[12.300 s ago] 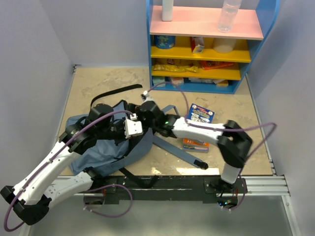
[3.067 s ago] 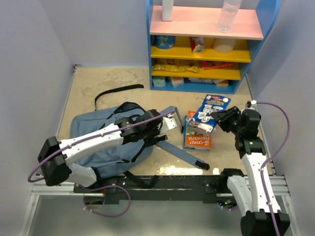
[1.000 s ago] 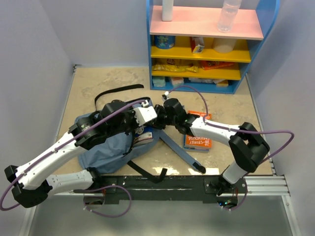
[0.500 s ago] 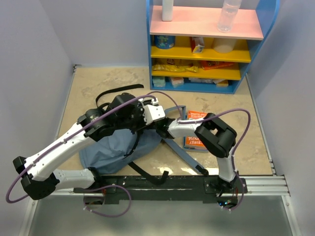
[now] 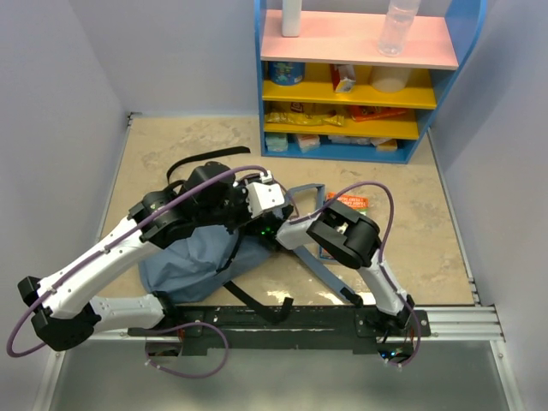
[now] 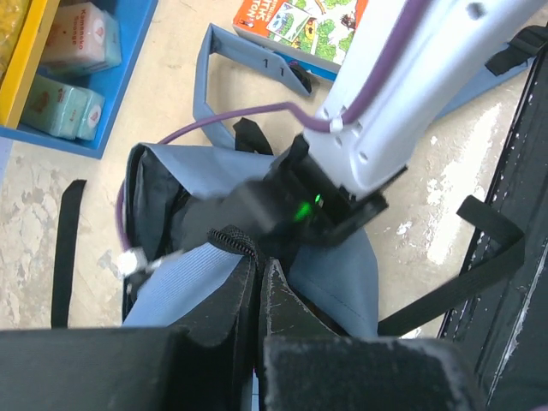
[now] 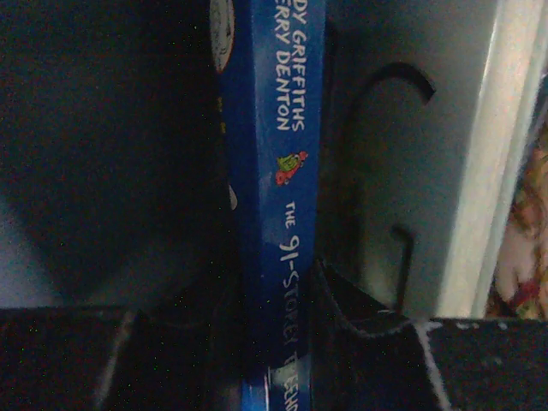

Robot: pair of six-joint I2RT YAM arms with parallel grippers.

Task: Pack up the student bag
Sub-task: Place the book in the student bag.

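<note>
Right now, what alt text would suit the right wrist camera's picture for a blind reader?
A blue book, spine facing the camera, is clamped in the right gripper, between its two black fingers. Around it is dim, dark space, with pale grey material at the right edge.

One backpack (image 5: 181,270). Two books: a blue book (image 7: 274,171) and an orange book (image 5: 349,204). One shelf unit (image 5: 342,38) at the worktop's far edge, carrying two bottles: a white bottle (image 5: 291,17), a clear bottle (image 5: 400,26).
</note>
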